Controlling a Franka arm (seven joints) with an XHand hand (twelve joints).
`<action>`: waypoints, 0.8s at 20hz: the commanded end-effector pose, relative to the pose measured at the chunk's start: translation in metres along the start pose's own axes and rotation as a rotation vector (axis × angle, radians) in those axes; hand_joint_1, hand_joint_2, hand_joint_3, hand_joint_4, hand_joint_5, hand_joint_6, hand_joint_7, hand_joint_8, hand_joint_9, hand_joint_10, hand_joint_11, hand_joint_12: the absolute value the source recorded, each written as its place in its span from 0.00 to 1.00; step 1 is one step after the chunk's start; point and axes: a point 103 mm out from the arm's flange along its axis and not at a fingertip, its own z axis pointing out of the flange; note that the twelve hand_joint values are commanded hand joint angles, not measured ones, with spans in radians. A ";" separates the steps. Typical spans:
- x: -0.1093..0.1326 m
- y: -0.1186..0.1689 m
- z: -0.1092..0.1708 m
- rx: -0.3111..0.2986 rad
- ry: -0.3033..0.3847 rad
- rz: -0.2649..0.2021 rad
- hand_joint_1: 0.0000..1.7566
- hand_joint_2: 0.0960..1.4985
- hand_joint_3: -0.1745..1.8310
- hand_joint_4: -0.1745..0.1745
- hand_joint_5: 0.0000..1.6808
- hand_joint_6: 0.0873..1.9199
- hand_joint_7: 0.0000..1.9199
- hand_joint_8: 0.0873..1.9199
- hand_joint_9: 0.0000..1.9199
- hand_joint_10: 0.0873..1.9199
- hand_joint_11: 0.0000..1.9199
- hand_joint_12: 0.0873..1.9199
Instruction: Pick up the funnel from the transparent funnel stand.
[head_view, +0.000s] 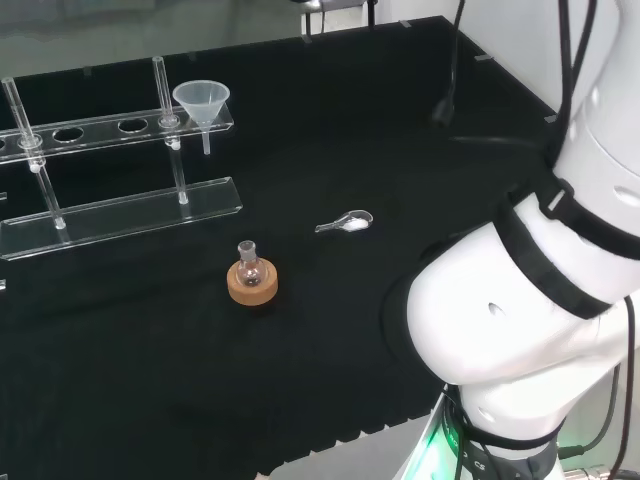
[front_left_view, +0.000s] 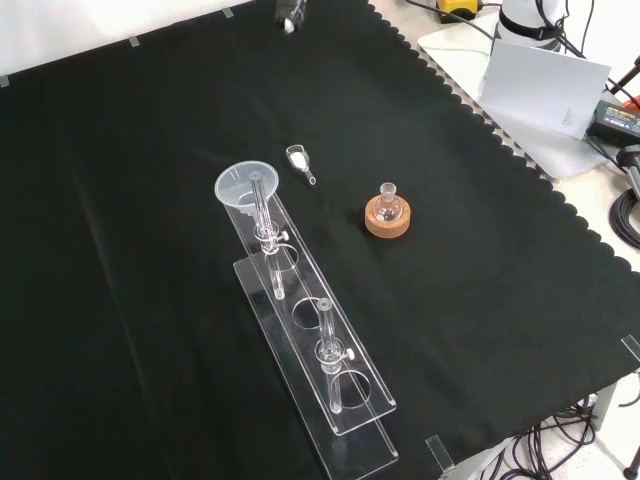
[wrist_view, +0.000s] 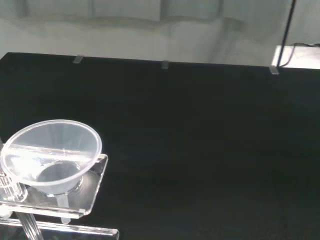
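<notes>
I cannot tell the hand's state; the funnel sits at the clear stand's right end, and a clumsy approach may topple it.

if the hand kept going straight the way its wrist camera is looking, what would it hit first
Probably bare black cloth: the middle of the wrist view holds nothing else. The funnel in the transparent stand lies off to one side of that line. Depth is hard to judge.

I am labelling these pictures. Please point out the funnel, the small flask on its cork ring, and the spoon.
funnel (head_view: 201, 101): head view, on the cone wall.
flask (front_left_view: 388, 204): front view, on the round body.
cork ring (head_view: 252, 287): head view, on the front side.
spoon (head_view: 353, 222): head view, on the bowl.
</notes>
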 end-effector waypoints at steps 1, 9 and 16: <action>0.014 0.027 0.012 -0.008 0.025 -0.098 0.13 0.40 0.13 0.53 0.00 0.00 0.04 0.00 0.00 0.00 0.02 0.00; 0.044 0.042 0.039 0.012 0.036 -0.080 0.18 0.44 0.09 0.52 0.00 0.00 0.04 0.06 0.00 0.08 0.00 0.32; 0.066 0.049 0.071 0.081 -0.008 -0.068 0.21 0.42 0.08 0.51 0.04 0.00 0.09 0.16 0.00 0.20 0.00 0.35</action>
